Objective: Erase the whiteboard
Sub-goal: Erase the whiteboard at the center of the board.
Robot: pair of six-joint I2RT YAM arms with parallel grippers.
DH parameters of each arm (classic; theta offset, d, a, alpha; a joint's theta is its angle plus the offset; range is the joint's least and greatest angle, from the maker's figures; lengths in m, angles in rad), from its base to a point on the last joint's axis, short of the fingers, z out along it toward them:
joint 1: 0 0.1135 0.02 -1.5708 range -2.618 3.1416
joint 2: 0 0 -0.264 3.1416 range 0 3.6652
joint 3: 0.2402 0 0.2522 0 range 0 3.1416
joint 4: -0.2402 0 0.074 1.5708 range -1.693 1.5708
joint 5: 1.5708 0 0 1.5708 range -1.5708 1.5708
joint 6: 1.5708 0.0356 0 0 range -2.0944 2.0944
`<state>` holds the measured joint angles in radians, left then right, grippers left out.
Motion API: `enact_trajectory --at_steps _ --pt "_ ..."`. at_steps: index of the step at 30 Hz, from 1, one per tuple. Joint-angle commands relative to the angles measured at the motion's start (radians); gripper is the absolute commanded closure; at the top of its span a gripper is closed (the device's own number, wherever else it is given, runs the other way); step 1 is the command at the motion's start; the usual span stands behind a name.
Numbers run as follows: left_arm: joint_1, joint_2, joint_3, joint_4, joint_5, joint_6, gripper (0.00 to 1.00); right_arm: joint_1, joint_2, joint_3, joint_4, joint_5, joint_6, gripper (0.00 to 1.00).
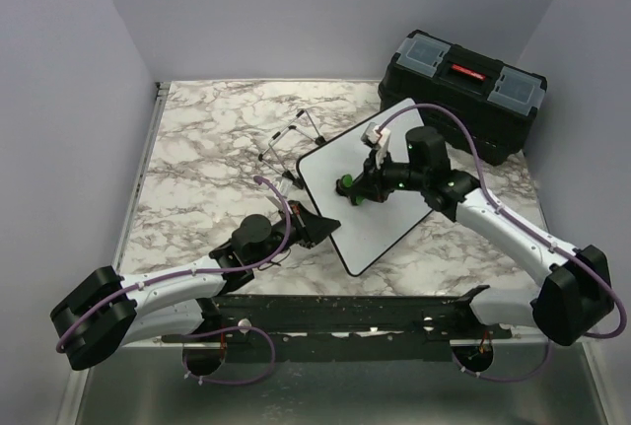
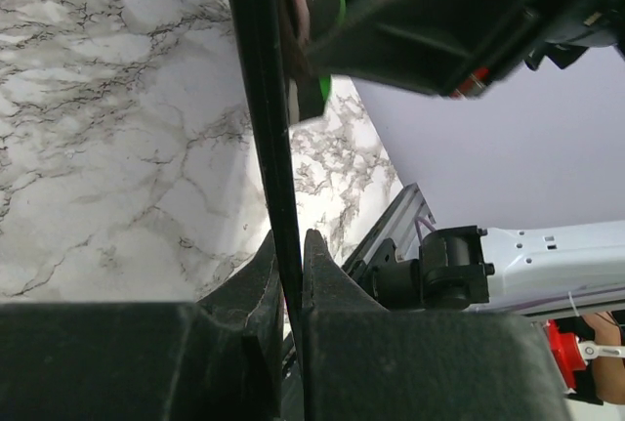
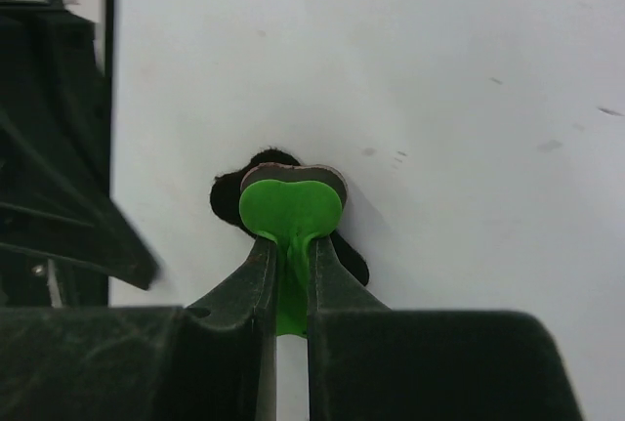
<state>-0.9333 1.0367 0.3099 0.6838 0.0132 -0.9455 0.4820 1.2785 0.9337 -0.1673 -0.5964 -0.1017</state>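
**Board Pinned, Eraser Down**

Just in front of the toolbox (image 1: 463,90), the whiteboard (image 1: 345,233) has its rim pinched by the left gripper (image 1: 328,228). The right gripper (image 1: 353,188) clamps a green eraser (image 3: 290,208) (pad on board). Hard strokes could wrench the rim loose.

A white marble-patterned tabletop with grey veins (image 1: 197,149) fills the middle of the overhead view. Plain pale lavender-grey wall panels (image 1: 325,11) enclose it at nine, twelve and three o'clock. A black plastic toolbox with a red handle (image 1: 454,100) stands at one o'clock, and a dull grey metal surface (image 1: 325,395) runs along six o'clock under soft, even light.
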Motion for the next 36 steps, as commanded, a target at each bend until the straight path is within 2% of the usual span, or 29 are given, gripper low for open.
enact_trajectory --at_steps 1,5,10,12,15,18,20,22,29,32,34,36 --pt "-0.007 -0.024 0.049 0.217 0.054 0.014 1.0 0.086 0.023 0.039 -0.034 0.031 0.039 0.99" --pt "-0.007 -0.027 0.047 0.215 0.053 0.013 1.0 0.037 0.061 0.072 -0.017 0.269 0.028 0.99" --pt "-0.007 -0.033 0.05 0.207 0.066 0.017 1.0 -0.263 0.163 0.113 0.073 0.273 0.055 0.99" --pt "-0.007 -0.03 0.053 0.209 0.075 0.023 1.0 -0.337 0.227 0.14 0.096 0.287 0.034 0.99" --pt "-0.007 -0.012 0.065 0.219 0.097 0.027 1.0 -0.38 0.328 0.185 0.099 0.294 0.006 0.99" --pt "-0.007 0.006 0.067 0.234 0.11 0.022 1.0 -0.381 0.367 0.211 0.088 0.184 -0.004 0.99" --pt "-0.007 0.01 0.063 0.241 0.107 0.019 1.0 -0.356 0.356 0.222 0.06 0.093 0.006 0.99" --pt "-0.007 0.011 0.06 0.243 0.103 0.017 1.0 -0.286 0.3 0.21 0.045 0.068 -0.013 0.99" --pt "-0.006 0.012 0.067 0.226 0.084 0.014 1.0 0.081 0.092 0.158 -0.065 -0.04 -0.083 0.99" --pt "-0.006 0.007 0.069 0.218 0.075 0.011 1.0 0.218 0.055 0.127 -0.097 -0.007 -0.115 0.99" --pt "-0.006 0.004 0.066 0.215 0.074 0.01 1.0 0.238 0.049 0.114 -0.081 0.027 -0.106 0.99" --pt "-0.007 0.0 0.066 0.214 0.072 0.008 1.0 0.237 0.06 0.124 -0.064 0.175 -0.09 0.99"
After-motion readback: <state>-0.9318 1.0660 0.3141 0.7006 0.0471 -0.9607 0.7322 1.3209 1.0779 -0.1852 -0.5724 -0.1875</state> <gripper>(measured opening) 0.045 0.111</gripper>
